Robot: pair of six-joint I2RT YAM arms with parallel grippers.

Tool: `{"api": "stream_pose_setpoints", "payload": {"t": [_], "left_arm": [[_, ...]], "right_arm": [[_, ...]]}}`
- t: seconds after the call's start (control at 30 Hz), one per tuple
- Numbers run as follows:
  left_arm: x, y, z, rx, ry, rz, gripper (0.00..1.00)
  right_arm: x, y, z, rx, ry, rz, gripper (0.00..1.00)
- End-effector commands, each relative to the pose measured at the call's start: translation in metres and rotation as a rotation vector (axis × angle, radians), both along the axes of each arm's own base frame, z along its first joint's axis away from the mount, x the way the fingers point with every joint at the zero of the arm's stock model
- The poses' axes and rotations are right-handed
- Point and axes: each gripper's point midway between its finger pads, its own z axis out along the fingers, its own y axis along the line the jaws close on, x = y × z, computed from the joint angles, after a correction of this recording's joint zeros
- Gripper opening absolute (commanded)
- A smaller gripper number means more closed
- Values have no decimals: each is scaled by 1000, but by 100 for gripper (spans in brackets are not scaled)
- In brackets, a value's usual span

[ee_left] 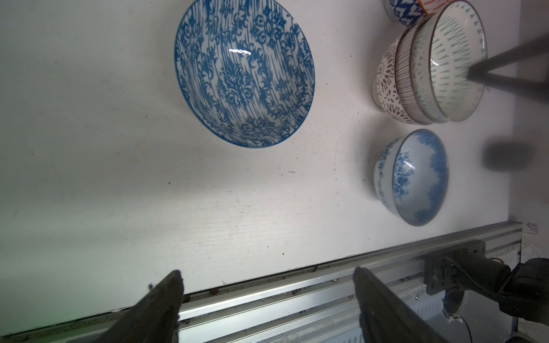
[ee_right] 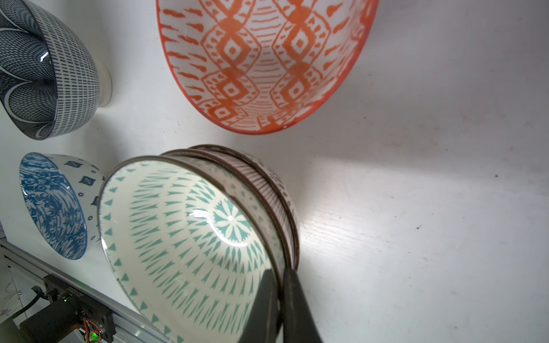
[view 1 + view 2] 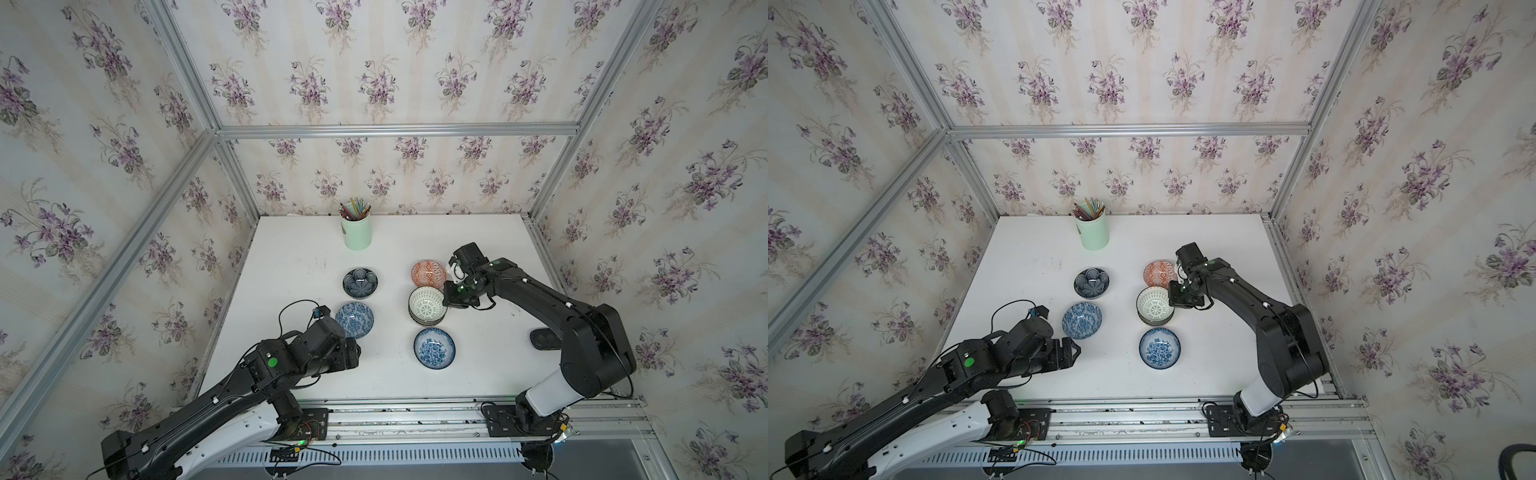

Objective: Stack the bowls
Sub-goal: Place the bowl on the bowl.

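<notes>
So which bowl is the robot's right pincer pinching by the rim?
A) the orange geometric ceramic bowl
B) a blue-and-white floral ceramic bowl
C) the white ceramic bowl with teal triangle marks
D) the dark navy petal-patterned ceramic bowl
C: in the right wrist view the right pincer is shut with one finger inside and one outside the rim of the white ceramic bowl with teal triangle marks.

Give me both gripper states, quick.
Left gripper: open, holding nothing.
Right gripper: shut on the rim of the teal-patterned bowl.
</notes>
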Motion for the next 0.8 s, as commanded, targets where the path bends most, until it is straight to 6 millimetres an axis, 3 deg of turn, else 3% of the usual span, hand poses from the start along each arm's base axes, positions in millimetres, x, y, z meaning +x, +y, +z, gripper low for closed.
{"api": "stream_pose_setpoints", "payload": {"t": [0.0, 0.77], "left_arm": [[1, -2, 1, -5, -5, -3, 91], [1, 4, 6, 21, -13, 2, 91]], "right_arm": [[0, 4, 3, 19, -6, 17, 4], [2, 4, 14, 20, -28, 13, 19]]}}
